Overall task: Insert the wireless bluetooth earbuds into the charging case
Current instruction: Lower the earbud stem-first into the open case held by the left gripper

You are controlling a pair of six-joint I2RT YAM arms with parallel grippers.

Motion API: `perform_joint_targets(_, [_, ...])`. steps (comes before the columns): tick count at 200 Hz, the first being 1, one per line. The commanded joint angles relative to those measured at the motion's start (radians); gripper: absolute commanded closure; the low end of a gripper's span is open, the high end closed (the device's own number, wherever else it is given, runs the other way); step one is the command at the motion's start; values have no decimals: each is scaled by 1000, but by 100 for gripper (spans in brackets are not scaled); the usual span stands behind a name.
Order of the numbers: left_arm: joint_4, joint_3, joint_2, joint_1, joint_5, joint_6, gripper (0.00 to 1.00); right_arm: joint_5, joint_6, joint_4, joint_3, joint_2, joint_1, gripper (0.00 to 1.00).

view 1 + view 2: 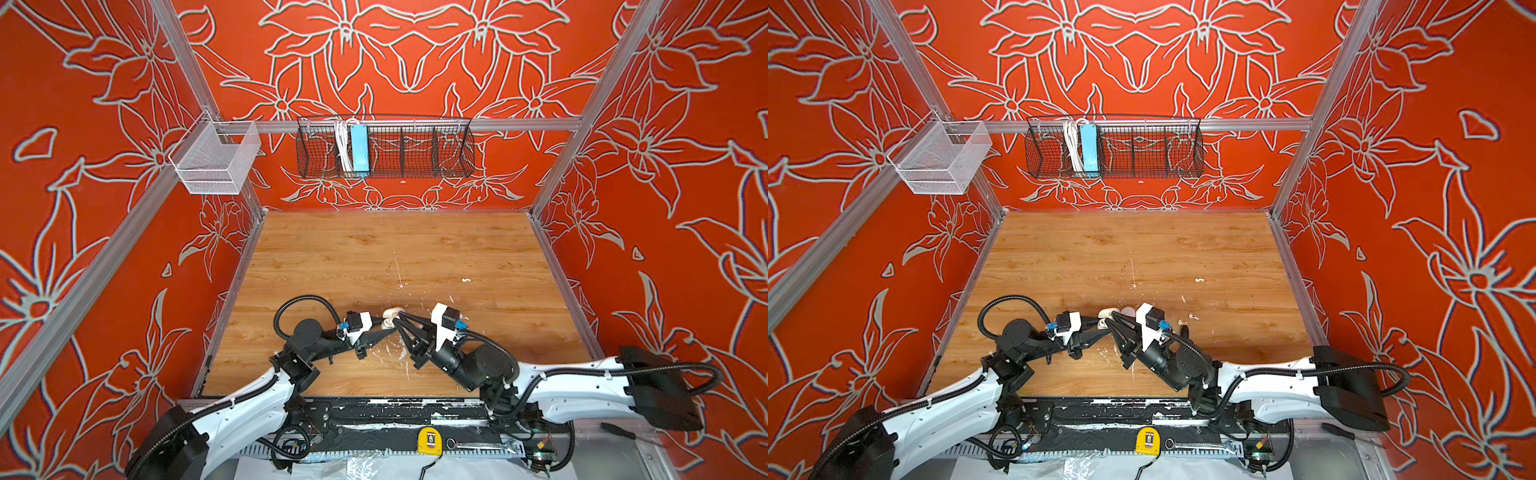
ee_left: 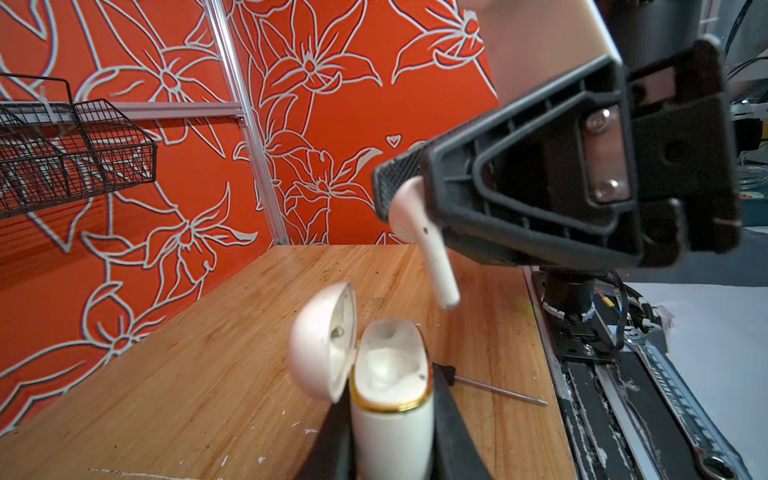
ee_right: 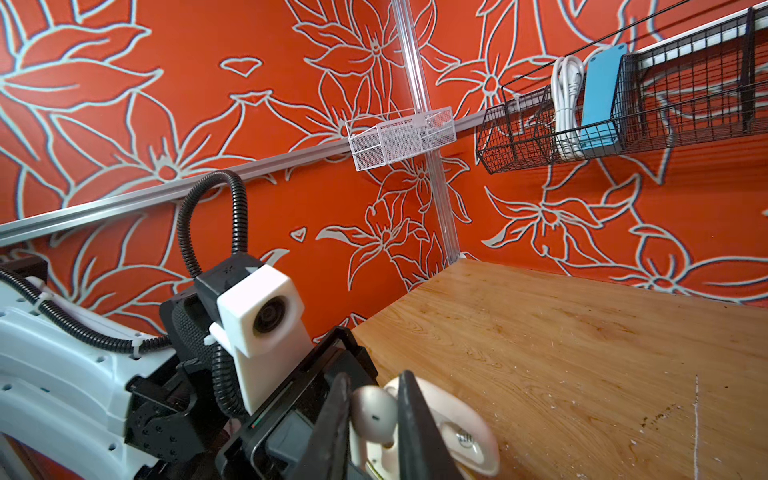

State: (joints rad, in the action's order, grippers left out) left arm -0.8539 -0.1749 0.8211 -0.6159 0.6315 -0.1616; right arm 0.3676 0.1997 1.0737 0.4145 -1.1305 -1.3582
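My left gripper (image 2: 390, 440) is shut on the charging case (image 2: 390, 419), holding it upright with its lid (image 2: 324, 345) swung open; both sockets look empty. Just above it my right gripper (image 2: 409, 195) is shut on a white earbud (image 2: 434, 253), stem pointing down toward the case and apart from it. The right wrist view shows the earbud's head (image 3: 372, 415) pinched between the jaws, with the case lid (image 3: 461, 428) behind. In both top views the grippers meet at the case (image 1: 390, 318) (image 1: 1106, 313) near the table's front middle. Another earbud (image 1: 466, 280) (image 1: 1200, 280) lies on the wood farther right.
A small white piece (image 1: 1192, 316) lies beside the right wrist. A screwdriver (image 2: 490, 384) shows beyond the case. On the back wall hangs a black wire basket (image 1: 384, 149), and on the left wall a white mesh basket (image 1: 216, 160). A yellow tape measure (image 1: 429, 440) sits on the front rail.
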Motion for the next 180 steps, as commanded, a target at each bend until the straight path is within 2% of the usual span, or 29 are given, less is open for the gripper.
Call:
perform_joint_targets(1, [-22,-7,-20,-8,20,-22,100,38,-34,65,23,-8,-16,91])
perform_joint_targets(108, [-24,-4,-28,-16,25,-33,100,82,-53,88,14,-23,-37,92])
perform_joint_targets(180, [-11,-6,-33,-19,-18,-20,100,156,-57,143,26,-88,-51,93])
